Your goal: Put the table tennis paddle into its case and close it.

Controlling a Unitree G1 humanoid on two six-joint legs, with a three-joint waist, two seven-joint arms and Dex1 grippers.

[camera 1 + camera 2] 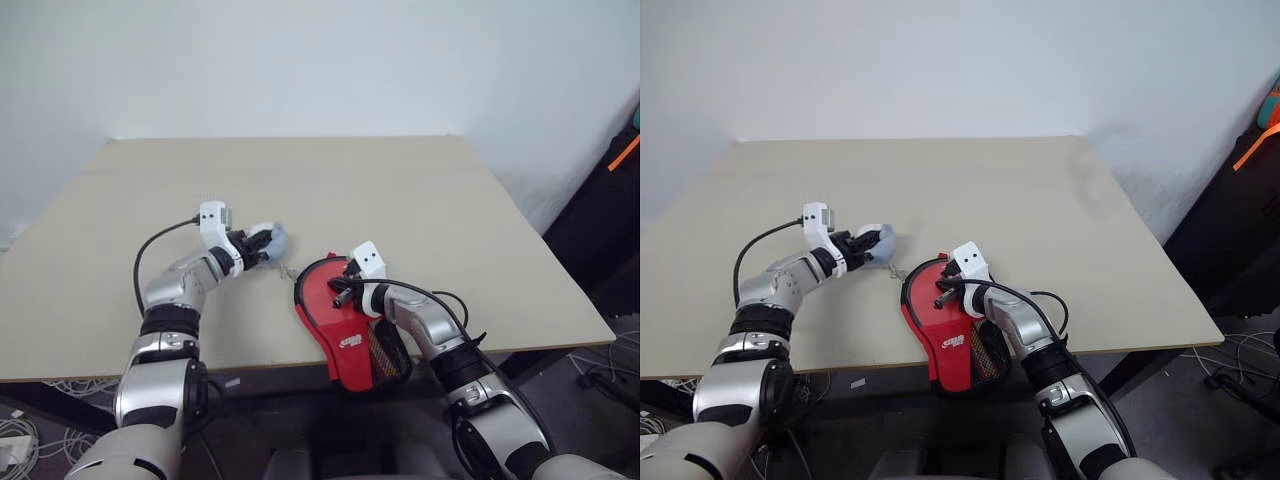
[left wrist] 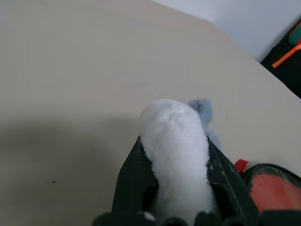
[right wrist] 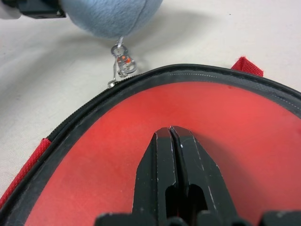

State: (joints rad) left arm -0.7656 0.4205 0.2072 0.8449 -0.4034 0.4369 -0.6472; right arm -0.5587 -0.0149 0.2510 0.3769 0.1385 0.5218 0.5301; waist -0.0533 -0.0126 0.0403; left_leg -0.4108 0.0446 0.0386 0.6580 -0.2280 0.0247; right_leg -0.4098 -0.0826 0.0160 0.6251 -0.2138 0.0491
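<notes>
The case (image 1: 325, 315) lies near the table's front edge, red outer face up, with its white logo and mesh pocket toward me and a black zip trim (image 3: 197, 73) around the rim. My right gripper (image 3: 171, 130) is shut, its tips resting on the red face. My left gripper (image 1: 258, 244) is shut on a pale bluish-white plush lump (image 2: 176, 155) just left of the case's far end. A small metal clasp (image 3: 121, 63) links the lump to the zip. The table tennis paddle is out of view.
The beige table (image 1: 400, 190) stretches wide beyond the case; its front edge runs just under the case's near end. A dark bag with an orange strap (image 1: 622, 155) stands off the table's right side. Cables lie on the floor at right.
</notes>
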